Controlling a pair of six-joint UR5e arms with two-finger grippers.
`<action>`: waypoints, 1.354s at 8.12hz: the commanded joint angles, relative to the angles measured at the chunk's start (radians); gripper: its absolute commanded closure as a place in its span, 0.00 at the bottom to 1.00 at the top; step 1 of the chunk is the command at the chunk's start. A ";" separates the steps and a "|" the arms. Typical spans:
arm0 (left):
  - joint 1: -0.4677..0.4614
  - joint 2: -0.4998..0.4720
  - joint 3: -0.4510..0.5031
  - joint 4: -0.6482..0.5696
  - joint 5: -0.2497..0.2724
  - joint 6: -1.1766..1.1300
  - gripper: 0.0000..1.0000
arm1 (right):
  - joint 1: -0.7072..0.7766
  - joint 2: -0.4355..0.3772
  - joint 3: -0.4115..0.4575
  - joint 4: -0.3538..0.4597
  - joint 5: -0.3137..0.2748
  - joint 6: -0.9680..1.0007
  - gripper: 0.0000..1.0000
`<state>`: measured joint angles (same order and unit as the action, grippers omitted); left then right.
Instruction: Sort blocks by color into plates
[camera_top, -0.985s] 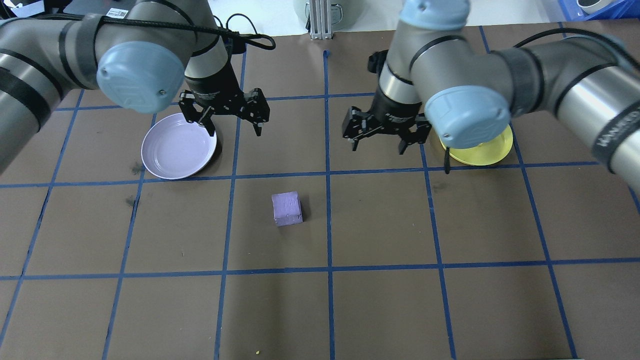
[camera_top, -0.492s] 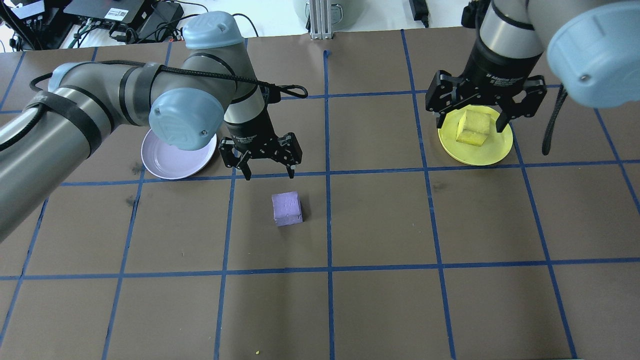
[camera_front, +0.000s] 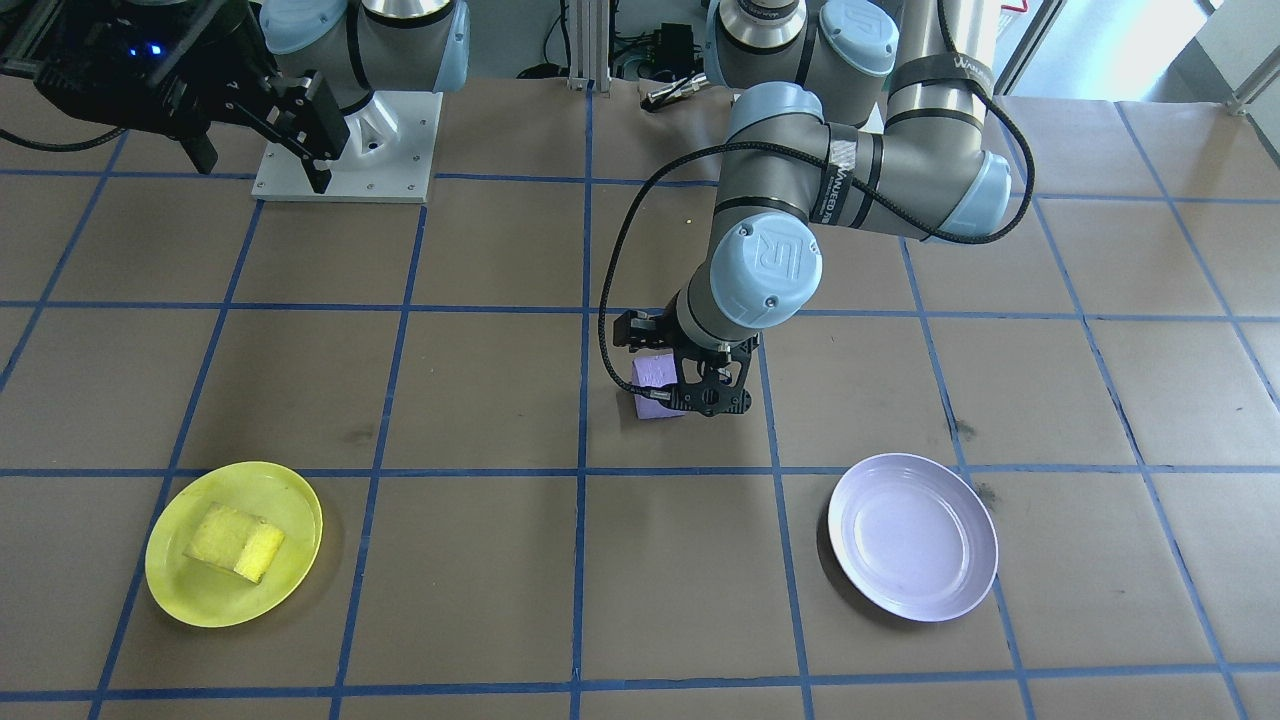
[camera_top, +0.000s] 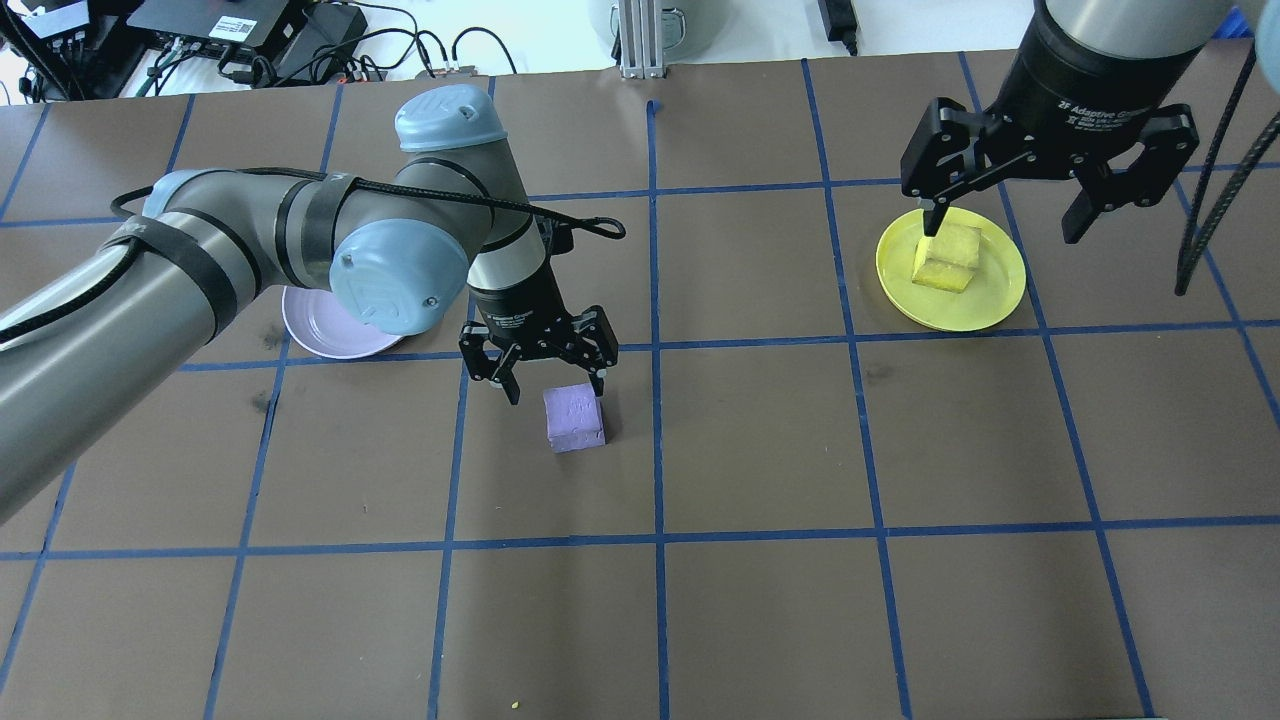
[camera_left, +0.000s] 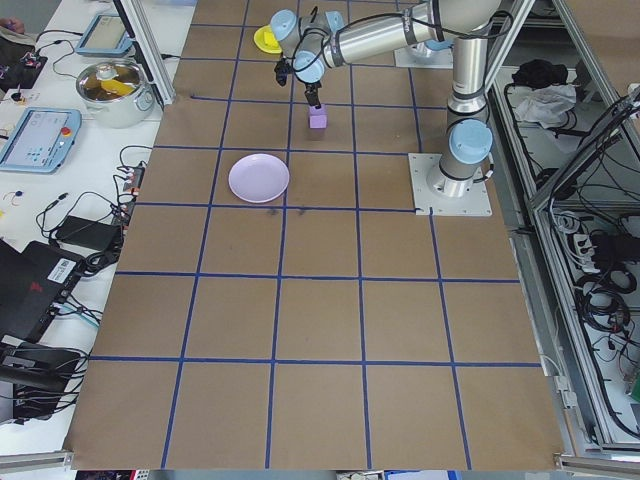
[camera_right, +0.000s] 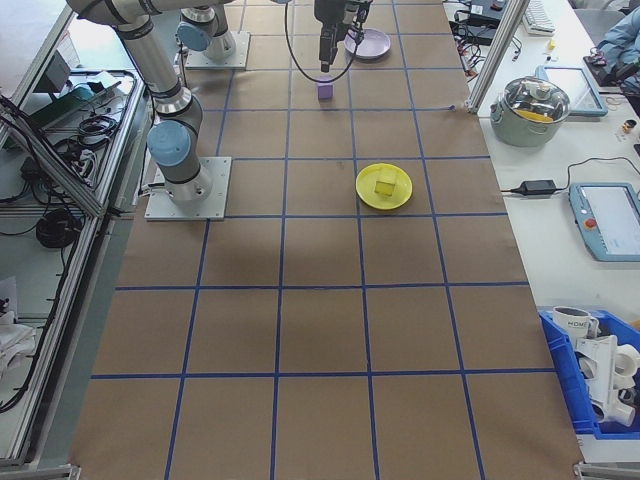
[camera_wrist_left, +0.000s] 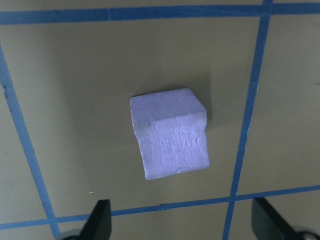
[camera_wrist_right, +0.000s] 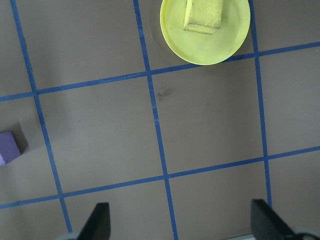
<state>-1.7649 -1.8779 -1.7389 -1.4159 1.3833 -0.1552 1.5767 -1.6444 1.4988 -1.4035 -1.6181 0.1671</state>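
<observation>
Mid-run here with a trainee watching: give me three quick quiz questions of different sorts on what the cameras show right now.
1. True or false: the yellow block lies in the yellow plate.
2. Which gripper is nearest the purple block? A) left gripper B) right gripper
3. Fill in: the lavender plate holds ___ blocks.

Key: 1 true. 2 A; its fingers are spread, with the block on the table just ahead of them, not gripped. 3 no.
</observation>
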 joint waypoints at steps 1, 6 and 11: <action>-0.001 -0.053 -0.002 0.028 -0.006 -0.014 0.00 | 0.000 -0.003 0.000 0.009 0.003 -0.001 0.00; -0.001 -0.141 -0.002 0.078 -0.006 -0.017 0.00 | -0.001 0.003 0.000 0.009 -0.009 -0.001 0.00; 0.001 -0.152 0.008 0.109 -0.012 -0.012 1.00 | -0.001 0.003 0.000 0.021 -0.009 -0.003 0.00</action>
<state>-1.7656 -2.0339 -1.7394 -1.3136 1.3765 -0.1637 1.5754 -1.6424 1.4987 -1.3801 -1.6279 0.1646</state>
